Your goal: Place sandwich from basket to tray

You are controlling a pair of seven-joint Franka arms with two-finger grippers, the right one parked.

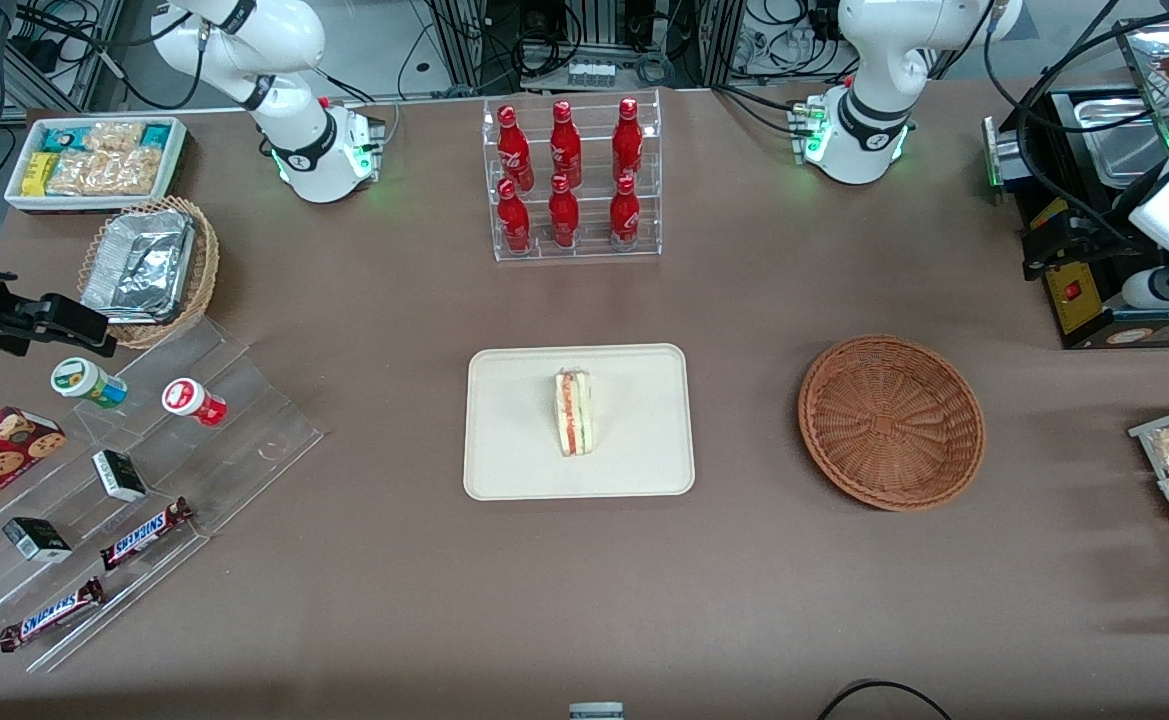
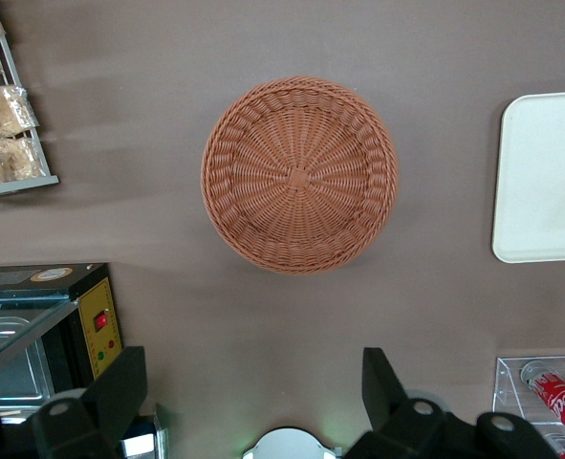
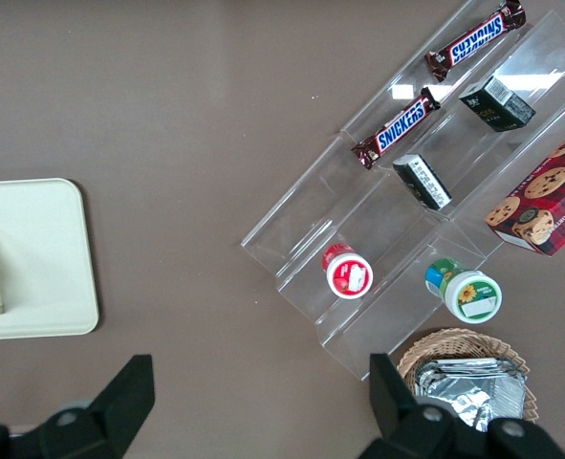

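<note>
The sandwich (image 1: 574, 412) already lies on the tray (image 1: 504, 470), well away from the gripper (image 2: 253, 402), so the best thing now is to keep the arm up and not bump anything. It is a white bread wedge with red and green stripes. The gripper is spread wide with nothing in it, high over the bare basket (image 2: 299, 175).

The front camera looks steeply down from high across the whole brown-clothed table (image 1: 584, 600); the left wrist camera faces straight down from well above onto the round reddish-brown wicker basket (image 2: 299, 175), its black two-finger gripper (image 2: 253, 392) spread wide at frame edge; all three views share the flat cream rectangular tray (image 1: 578, 421), cut at the wrist frames' edges.
</note>
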